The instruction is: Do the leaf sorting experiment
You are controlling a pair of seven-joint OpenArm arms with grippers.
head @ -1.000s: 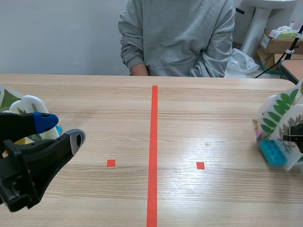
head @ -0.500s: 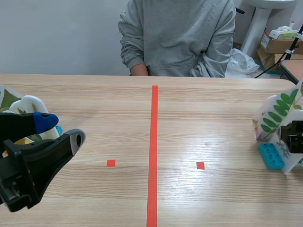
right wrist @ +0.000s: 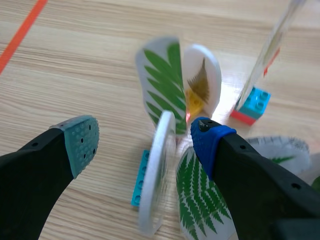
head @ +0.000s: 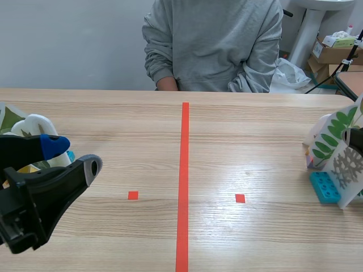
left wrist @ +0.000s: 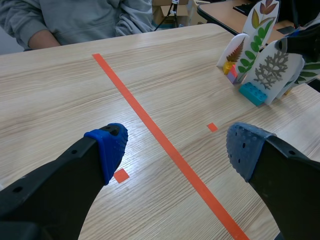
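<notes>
1. Left gripper (head: 72, 156) hangs low by the left edge of the table (head: 255, 130). Its fingers are wide apart and hold nothing.
2. In the left wrist view its blue pad (left wrist: 107, 147) and grey pad (left wrist: 245, 150) sit over bare wood, one on each side of the tape line (head: 184, 181).
3. Right gripper (right wrist: 142, 140) is at the table's right edge, over the leaf cards. Its fingers are apart, not clamped.
4. Grey-branch card (head: 347, 170) stands upright on a blue brick (head: 324, 187) near the right edge. In the right wrist view it is edge-on between the right gripper's fingers, closer to the blue pad (right wrist: 207, 137). Can't tell if that pad touches it.
5. Green-leaf card (head: 330, 139) stands upright just behind the grey-branch card, toward the far edge.
6. Brown-leaf card (right wrist: 202, 82) is right beside the green-leaf card, and the two look to be touching.
7. Fern card (right wrist: 200, 200) is partly under the blue-padded finger, just beside the grey-branch card.
8. Tall card (left wrist: 262, 15) stands upright behind that group, the highest of them.
9. More white cards (head: 34, 122) stand at the left edge, behind the left gripper and partly hidden by it.
10. Two tape squares (head: 133, 195) lie on the wood, one on each side of the tape line.
11. Person (head: 212, 45) in a grey sweatshirt sits at the far edge.
</notes>
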